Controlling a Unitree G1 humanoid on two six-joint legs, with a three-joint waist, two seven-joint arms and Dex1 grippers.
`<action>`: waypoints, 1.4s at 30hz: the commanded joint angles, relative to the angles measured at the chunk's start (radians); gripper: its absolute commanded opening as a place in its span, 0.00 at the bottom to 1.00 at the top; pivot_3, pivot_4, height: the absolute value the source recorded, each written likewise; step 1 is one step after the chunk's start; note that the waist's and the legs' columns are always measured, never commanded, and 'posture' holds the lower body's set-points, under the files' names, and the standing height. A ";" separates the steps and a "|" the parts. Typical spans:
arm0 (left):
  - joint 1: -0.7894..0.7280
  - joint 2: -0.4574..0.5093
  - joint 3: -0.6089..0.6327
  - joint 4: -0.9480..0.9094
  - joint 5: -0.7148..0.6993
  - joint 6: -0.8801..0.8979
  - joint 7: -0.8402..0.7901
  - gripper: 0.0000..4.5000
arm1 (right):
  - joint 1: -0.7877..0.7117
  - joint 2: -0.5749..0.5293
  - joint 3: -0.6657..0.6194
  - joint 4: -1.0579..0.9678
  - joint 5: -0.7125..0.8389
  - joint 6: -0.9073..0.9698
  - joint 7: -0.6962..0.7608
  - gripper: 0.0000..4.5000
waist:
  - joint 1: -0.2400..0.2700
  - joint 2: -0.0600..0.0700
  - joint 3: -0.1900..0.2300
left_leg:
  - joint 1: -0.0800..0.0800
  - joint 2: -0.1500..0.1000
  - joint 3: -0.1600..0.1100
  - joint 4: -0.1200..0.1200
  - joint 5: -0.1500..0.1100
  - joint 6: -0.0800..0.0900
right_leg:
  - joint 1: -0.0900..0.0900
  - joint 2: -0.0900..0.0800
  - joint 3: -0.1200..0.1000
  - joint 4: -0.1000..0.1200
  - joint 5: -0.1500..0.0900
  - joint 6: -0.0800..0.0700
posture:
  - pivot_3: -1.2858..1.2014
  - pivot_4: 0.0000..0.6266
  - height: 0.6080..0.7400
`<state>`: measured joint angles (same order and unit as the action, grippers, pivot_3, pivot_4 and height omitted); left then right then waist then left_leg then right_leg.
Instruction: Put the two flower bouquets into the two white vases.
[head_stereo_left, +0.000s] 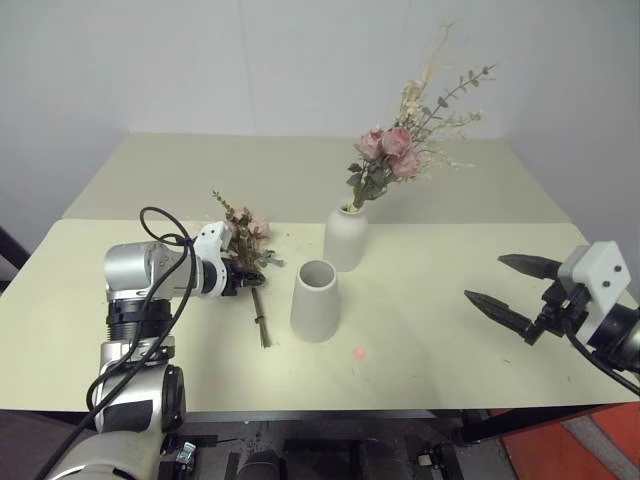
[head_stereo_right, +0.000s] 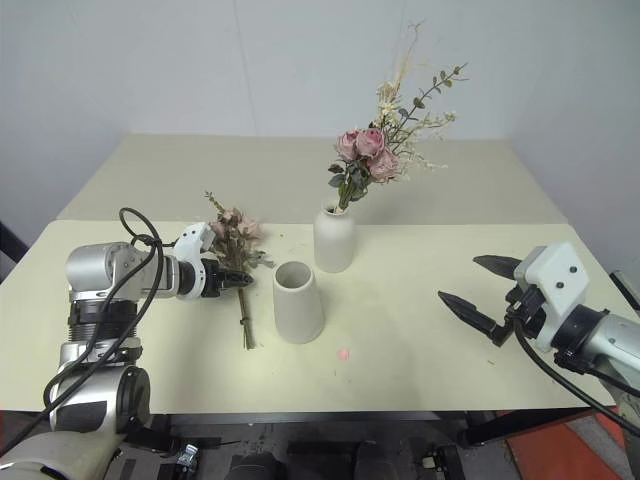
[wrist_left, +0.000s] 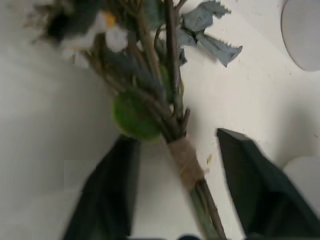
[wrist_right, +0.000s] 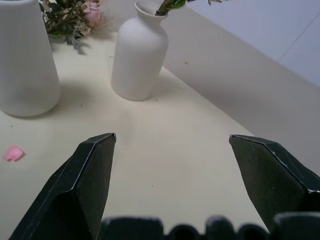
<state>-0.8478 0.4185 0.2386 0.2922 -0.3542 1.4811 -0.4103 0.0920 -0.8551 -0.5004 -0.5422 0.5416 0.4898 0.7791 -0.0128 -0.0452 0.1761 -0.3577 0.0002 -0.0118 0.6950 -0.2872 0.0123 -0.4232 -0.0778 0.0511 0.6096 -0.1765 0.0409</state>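
The left gripper (wrist_left: 175, 165), fingers parted, straddles the light, fragile bouquet (head_stereo_left: 247, 243) at its stiff twine-bound stems, the best hold.

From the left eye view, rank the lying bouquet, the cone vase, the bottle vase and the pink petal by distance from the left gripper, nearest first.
1. Lying bouquet: at the left gripper, its stems between the fingers.
2. Cone vase: just right of it, empty.
3. Bottle vase and pink petal: too close to call; vase behind, petal at the front.
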 joint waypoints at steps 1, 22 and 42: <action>-0.032 0.004 -0.007 0.050 -0.005 -0.052 -0.008 0.27 | 0.003 0.004 -0.042 -0.045 0.009 0.004 -0.024 0.96 | 0.000 0.000 0.000 | 0.000 0.000 0.000 0.000 0.000 0.000 | 0.000 0.000 0.000 0.000 0.000 0.000 | 0.52 0.24 1.00; -0.028 -0.219 0.332 -0.333 -0.579 -0.682 -0.174 0.02 | -0.004 0.019 -0.038 -0.024 0.003 -0.070 0.007 0.96 | 0.008 0.000 0.000 | -0.006 -0.001 0.000 0.001 0.000 0.000 | -0.003 -0.002 -0.001 -0.001 0.000 0.000 | 0.52 0.24 1.00; 0.157 -0.058 -0.045 -0.328 -0.438 -0.903 -0.578 0.02 | 0.020 0.049 -0.031 -0.035 -0.031 -0.090 -0.013 0.96 | -0.001 0.000 0.000 | -0.003 -0.001 0.000 0.001 0.000 0.000 | 0.000 0.000 0.000 -0.001 -0.001 0.000 | 0.52 0.24 1.00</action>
<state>-0.6944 0.3530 0.2101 -0.0348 -0.8114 0.6150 -0.9629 0.1192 -0.8076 -0.5101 -0.5498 0.5122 0.4240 0.7802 -0.0141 -0.0453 0.1762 -0.3603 -0.0003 -0.0115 0.6961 -0.2877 0.0125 -0.4233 -0.0778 0.0513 0.6081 -0.1775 0.0411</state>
